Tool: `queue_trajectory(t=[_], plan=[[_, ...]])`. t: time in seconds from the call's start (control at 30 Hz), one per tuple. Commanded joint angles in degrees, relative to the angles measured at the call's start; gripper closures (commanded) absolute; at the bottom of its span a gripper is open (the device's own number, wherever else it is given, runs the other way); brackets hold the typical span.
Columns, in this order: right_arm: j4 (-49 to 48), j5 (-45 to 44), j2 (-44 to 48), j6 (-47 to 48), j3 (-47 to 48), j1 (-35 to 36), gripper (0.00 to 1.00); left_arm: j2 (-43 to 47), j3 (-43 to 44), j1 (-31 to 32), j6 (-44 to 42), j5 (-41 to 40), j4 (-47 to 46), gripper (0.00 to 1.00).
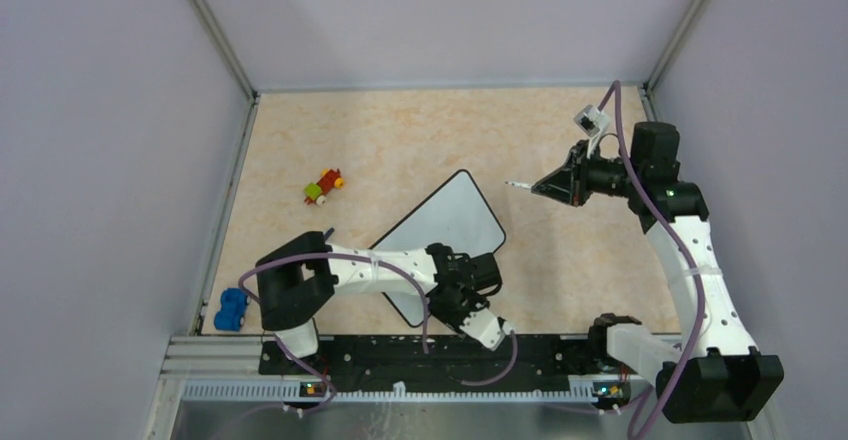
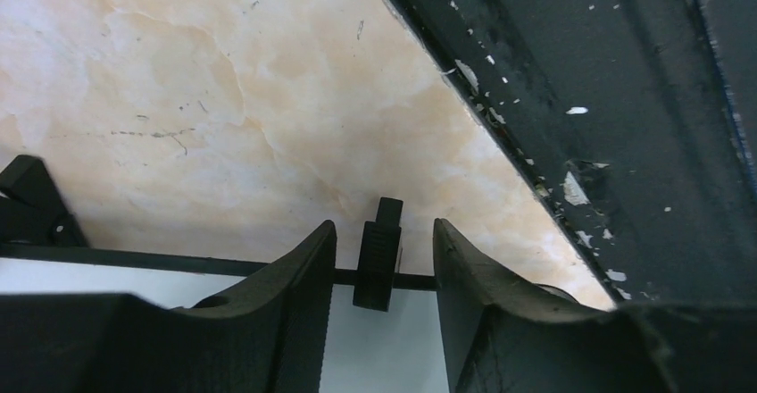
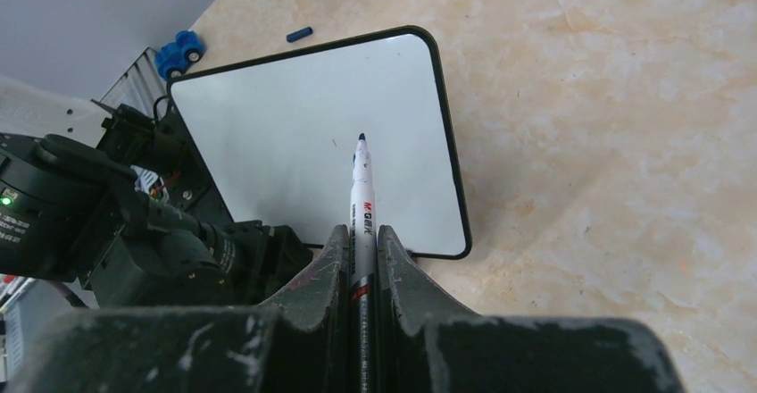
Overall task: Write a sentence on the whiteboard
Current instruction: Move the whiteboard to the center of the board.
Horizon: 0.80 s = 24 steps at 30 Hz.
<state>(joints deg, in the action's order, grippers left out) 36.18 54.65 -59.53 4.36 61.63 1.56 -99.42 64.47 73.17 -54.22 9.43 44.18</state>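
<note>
Our right gripper [image 3: 361,237] is squeezed tight on a pen [image 3: 361,188]. The pen's dark tip sticks out in front of it, up in the air. The whiteboard [image 3: 295,143] lies flat on the bench [image 3: 580,98], ahead of that tip and lower down. Our left gripper [image 2: 384,229] is half open at the board's edge. A small black foot [image 2: 377,268] sits between its fingers, with a gap on each side.

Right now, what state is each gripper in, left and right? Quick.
Left gripper: open, jaws either side of the whiteboard's foot, not clamped on it.
Right gripper: shut on the marker.
</note>
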Motion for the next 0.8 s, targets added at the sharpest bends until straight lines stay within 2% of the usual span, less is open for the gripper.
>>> queue_trajectory(t=[0.0,0.07,0.2,0.37,0.77], plan=[[-1.48,1.57,1.25,0.47,-0.6,-0.61,1.0,-1.62,-1.28,0.22,-2.39,-3.32,-3.06,0.52],[-1.35,1.59,1.34,0.62,-0.6,-0.64,1.0,-2.14,-1.72,0.22,-2.83,-4.23,-3.28,0.56],[-1.45,1.9,1.35,0.82,-0.8,-0.6,1.0,-2.17,-2.3,0.22,-4.27,-5.36,-4.13,0.72],[-1.65,2.1,1.34,0.9,-1.06,-0.63,1.0,-3.57,-0.51,0.13,-6.38,-5.64,-3.84,0.84],[-1.71,2.56,1.25,1.29,-1.56,-0.6,1.0,-6.82,5.16,-0.82,-13.91,-4.75,3.05,0.92]])
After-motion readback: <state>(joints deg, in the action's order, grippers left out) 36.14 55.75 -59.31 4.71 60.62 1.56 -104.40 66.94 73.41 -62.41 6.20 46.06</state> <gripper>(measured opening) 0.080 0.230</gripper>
